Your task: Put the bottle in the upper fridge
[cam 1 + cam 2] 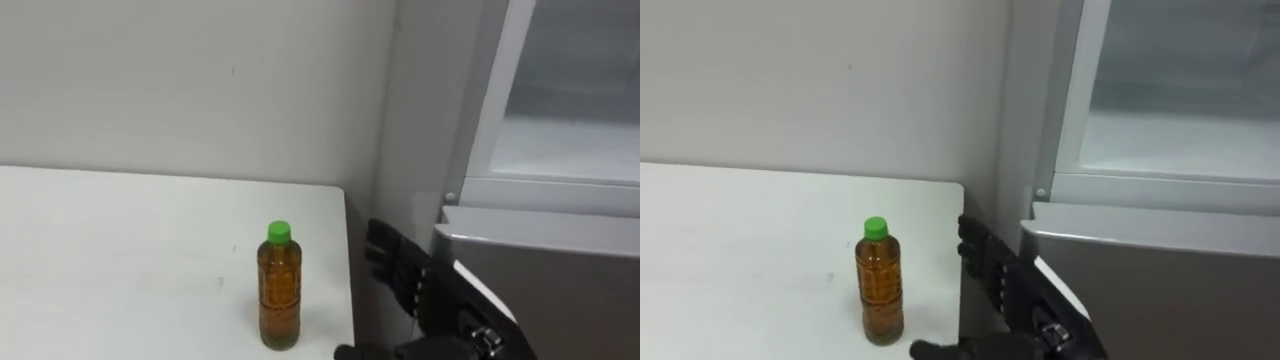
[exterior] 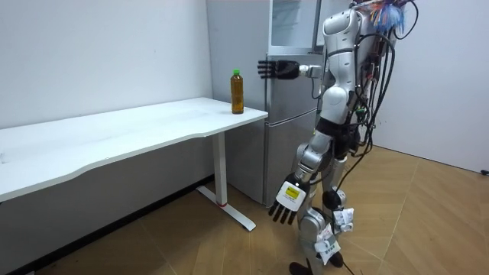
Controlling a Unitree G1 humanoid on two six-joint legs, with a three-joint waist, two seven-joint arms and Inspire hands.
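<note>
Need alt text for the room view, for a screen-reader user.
A humanoid robot stands beside a fridge, its open right hand held out level toward, but short of, a green-capped bottle standing upright at the corner of a long white table. Its left hand hangs open by its leg above a wooden floor.

The robot stood on the wooden floor (image 2: 428, 221) before the grey fridge (image 2: 284, 107), at the white table (image 2: 137, 126)'s 3 o'clock end. 1 amber bottle (image 2: 238, 93) with a green cap stood upright at that corner. The right hand (image 2: 273, 69), fingers straight, was held out at the bottle's 2 o'clock, near but apart. The left hand (image 2: 288, 202) hung loose-fingered at the right hand's 6 o'clock.
</note>
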